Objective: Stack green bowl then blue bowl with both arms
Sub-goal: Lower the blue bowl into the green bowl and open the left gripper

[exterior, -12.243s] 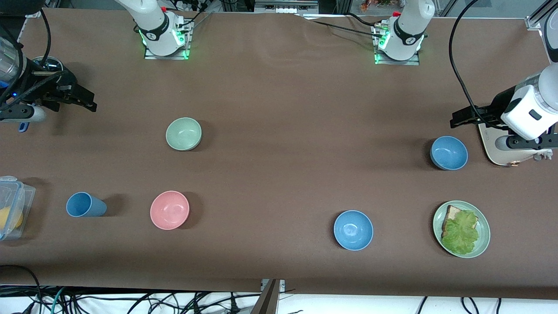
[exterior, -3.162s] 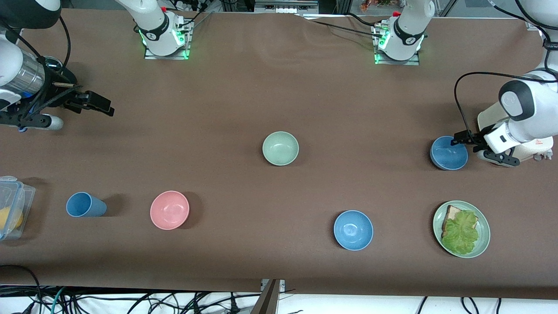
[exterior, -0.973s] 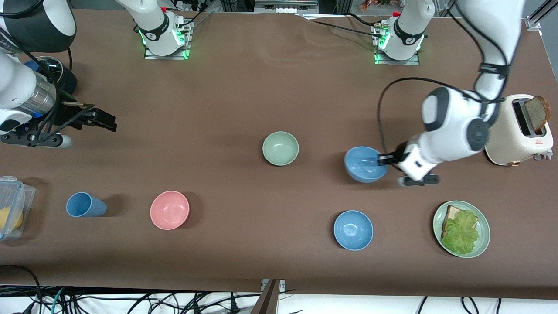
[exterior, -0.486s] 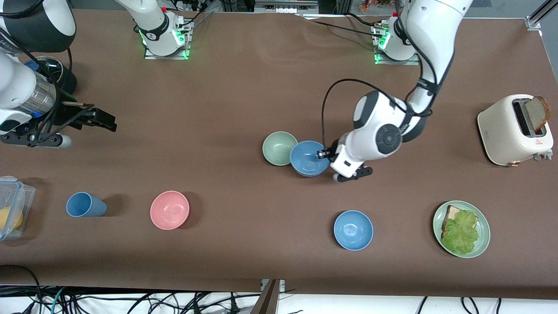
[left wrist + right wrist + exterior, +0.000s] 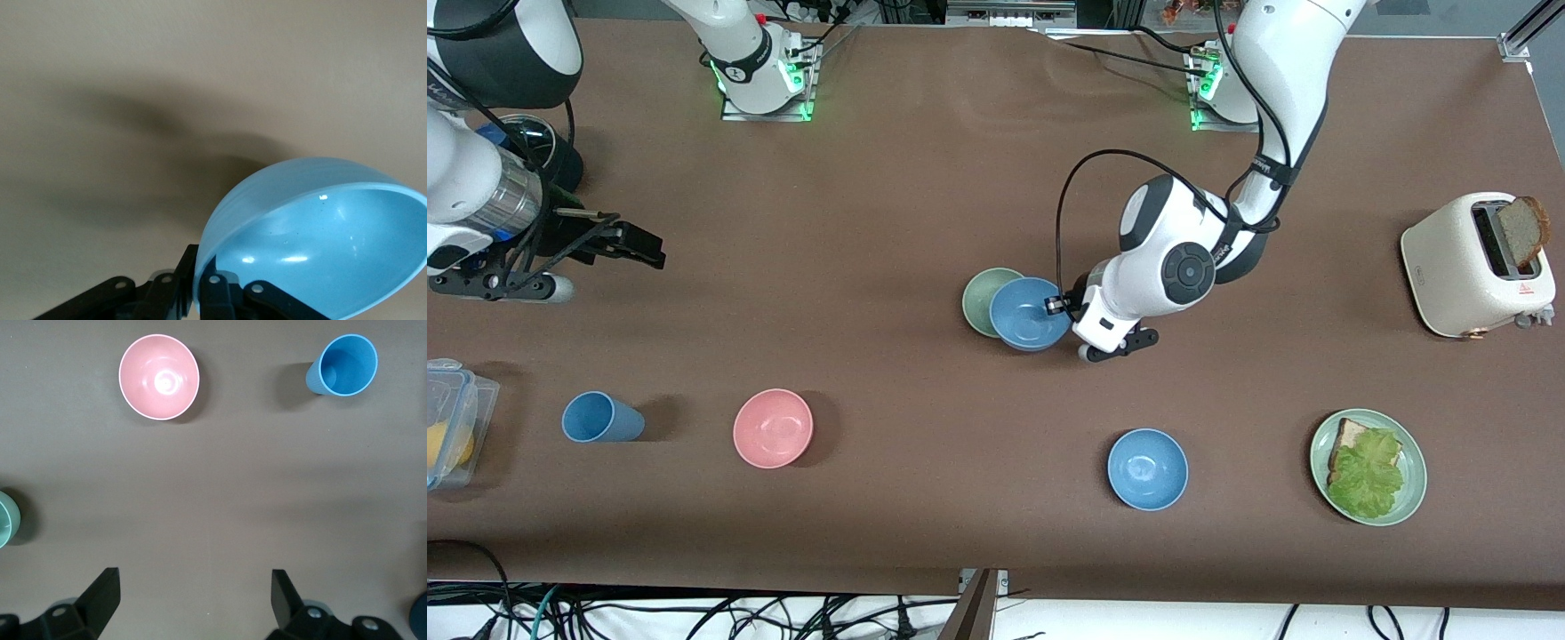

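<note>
My left gripper (image 5: 1060,305) was clamped on the thin rim of the blue bowl (image 5: 1028,313), which looked light, hard and slippery, up over the green bowl (image 5: 978,298), while my right gripper (image 5: 633,246) waited wide apart near its end of the table.

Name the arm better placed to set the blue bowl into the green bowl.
Left. Its claw is shut on the blue bowl, partly over the green bowl. The right claw waits open at its end of the table.
</note>
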`<state>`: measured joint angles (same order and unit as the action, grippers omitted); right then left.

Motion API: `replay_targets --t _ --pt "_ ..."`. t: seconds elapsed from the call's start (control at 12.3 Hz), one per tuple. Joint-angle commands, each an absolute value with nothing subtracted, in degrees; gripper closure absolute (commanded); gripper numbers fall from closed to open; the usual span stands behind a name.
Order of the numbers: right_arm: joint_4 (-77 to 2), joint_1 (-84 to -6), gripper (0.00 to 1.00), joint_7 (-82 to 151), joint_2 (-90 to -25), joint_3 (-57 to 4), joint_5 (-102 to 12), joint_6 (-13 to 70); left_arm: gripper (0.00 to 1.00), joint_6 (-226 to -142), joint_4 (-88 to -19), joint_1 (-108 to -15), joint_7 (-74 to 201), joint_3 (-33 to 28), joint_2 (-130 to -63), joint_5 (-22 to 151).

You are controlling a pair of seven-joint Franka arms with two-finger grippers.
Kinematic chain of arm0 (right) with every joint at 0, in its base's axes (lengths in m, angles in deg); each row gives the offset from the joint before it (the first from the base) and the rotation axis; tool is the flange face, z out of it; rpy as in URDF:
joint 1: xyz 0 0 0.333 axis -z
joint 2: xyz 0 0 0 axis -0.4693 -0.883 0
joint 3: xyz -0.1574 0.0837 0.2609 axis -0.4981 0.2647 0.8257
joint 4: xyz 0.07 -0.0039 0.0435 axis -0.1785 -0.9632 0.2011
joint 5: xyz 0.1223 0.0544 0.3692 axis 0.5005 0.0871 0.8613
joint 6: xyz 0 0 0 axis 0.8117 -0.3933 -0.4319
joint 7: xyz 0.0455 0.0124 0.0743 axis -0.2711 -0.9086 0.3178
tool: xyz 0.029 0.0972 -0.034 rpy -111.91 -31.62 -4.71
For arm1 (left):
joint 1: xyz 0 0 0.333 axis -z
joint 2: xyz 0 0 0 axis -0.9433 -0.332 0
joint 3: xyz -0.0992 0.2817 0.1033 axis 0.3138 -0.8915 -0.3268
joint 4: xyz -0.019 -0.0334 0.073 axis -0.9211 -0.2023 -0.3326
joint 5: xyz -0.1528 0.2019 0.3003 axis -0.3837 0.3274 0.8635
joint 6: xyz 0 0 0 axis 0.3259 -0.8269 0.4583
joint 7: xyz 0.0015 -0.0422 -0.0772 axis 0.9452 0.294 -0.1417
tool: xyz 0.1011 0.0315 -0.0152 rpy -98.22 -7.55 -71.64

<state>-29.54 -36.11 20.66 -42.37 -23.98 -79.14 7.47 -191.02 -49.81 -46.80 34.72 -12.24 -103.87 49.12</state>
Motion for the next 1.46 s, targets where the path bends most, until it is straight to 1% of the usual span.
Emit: replay_targets --t 0.0,0.49,0.57,0.65,0.81,0.89,1.05,1.22,1.38 --pt "-28.1 -35.6 0.00 20.8 -43.0 -23.9 -78.3 6.9 1.00 -190.3 -48.7 -43.8 33.0 -13.2 -105.4 47.5" --pt "-28.2 -35.6 0.00 20.8 -43.0 -23.9 -78.3 6.9 1.00 -191.0 -48.7 -42.0 31.6 -13.2 -107.9 47.3" --pt "-28.2 -35.6 0.00 20.8 -43.0 -23.9 -78.3 6.8 0.97 -191.0 -48.7 -42.0 31.5 -13.2 -108.0 47.3" --pt "-28.2 -35.6 0.00 20.8 -43.0 -23.9 -78.3 6.8 0.66 -191.0 -48.7 -42.0 31.5 -13.2 -107.9 47.3" --pt "-28.2 -35.6 0.00 20.7 -43.0 -23.9 -78.3 6.9 0.15 -190.9 -47.4 -42.2 31.6 -13.3 -107.3 47.4" --pt "-28.2 -35.7 0.00 20.8 -43.0 -23.9 -78.3 6.9 0.02 -190.3 -46.5 -42.3 31.5 -13.3 -106.6 47.3" --pt "-28.2 -35.6 0.00 20.8 -43.0 -23.9 -78.3 6.9 0.01 -187.5 -44.6 -43.0 31.5 -13.8 -105.5 44.8" --pt "-28.2 -35.6 0.00 20.7 -43.0 -23.8 -78.3 6.9 0.01 -181.0 -40.3 -43.6 32.2 -16.7 -104.2 43.4" --pt "-28.2 -35.7 0.00 20.7 -43.0 -23.8 -78.3 6.9 0.00 -178.9 -40.0 -45.9 34.0 -18.0 -99.1 45.5"
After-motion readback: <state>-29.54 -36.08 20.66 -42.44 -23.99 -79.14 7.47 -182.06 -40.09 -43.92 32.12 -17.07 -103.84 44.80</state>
